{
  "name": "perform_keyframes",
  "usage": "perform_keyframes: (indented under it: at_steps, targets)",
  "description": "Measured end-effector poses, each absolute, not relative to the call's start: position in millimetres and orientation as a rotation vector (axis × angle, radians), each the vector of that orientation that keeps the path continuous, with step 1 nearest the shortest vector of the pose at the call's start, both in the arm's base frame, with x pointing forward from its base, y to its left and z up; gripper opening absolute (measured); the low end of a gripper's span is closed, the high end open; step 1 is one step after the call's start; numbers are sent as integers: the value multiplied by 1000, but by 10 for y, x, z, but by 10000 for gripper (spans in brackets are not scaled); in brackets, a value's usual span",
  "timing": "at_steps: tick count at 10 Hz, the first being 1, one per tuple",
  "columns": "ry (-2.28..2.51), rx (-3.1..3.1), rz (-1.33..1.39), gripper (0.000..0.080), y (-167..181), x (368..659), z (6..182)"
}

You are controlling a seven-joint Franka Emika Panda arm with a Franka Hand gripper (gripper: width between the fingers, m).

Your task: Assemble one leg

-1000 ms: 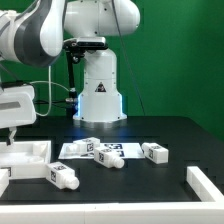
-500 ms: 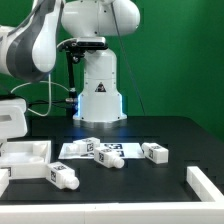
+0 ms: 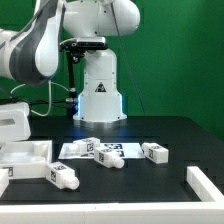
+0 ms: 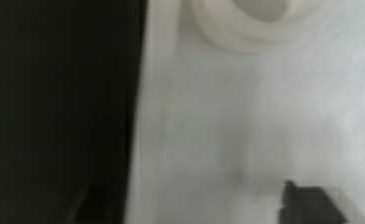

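Observation:
Several legs lie on the black table: one (image 3: 62, 175) beside the large white panel (image 3: 28, 153) at the exterior view's left, two (image 3: 85, 145) (image 3: 110, 158) on the marker board, and one (image 3: 155, 152) to the right of it. My gripper (image 3: 9, 138) hangs low over the panel at the left edge, far from every leg. In the wrist view the gripper (image 4: 202, 205) is open, and its dark fingertips (image 4: 312, 200) straddle the panel's edge (image 4: 179, 120). A round raised boss (image 4: 250, 25) shows on the panel. No leg shows in the wrist view.
The marker board (image 3: 97, 150) lies flat mid-table in front of the robot base (image 3: 98, 90). Another white rimmed part (image 3: 206, 185) sits at the front right. A green backdrop stands behind.
My gripper has moved down and slightly left toward the white panel. The legs and other parts have not moved.

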State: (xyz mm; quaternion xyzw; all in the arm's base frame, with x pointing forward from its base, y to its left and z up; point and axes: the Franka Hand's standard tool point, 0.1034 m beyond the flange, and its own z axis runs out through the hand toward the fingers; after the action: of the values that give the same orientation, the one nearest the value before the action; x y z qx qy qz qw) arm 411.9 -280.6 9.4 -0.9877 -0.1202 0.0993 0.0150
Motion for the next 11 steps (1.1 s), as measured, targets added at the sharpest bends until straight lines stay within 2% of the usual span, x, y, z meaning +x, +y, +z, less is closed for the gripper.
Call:
perform_keyframes:
  at_steps: [1, 2, 3, 4, 7, 10, 11]
  targets:
    - [-374, -3073, 309, 285, -2806, 4119, 94]
    - [-374, -3073, 309, 137, -2806, 4119, 94]
    - [-374, -3073, 309, 137, -2805, 4119, 94]
    - [-377, -3074, 309, 54, -2806, 4121, 95]
    - [-377, -3060, 304, 54, -2775, 4181, 210]
    - [-237, -3032, 328, 54, -2515, 4380, 563]
    - [-199, -3035, 335, 54, -2357, 4468, 621]
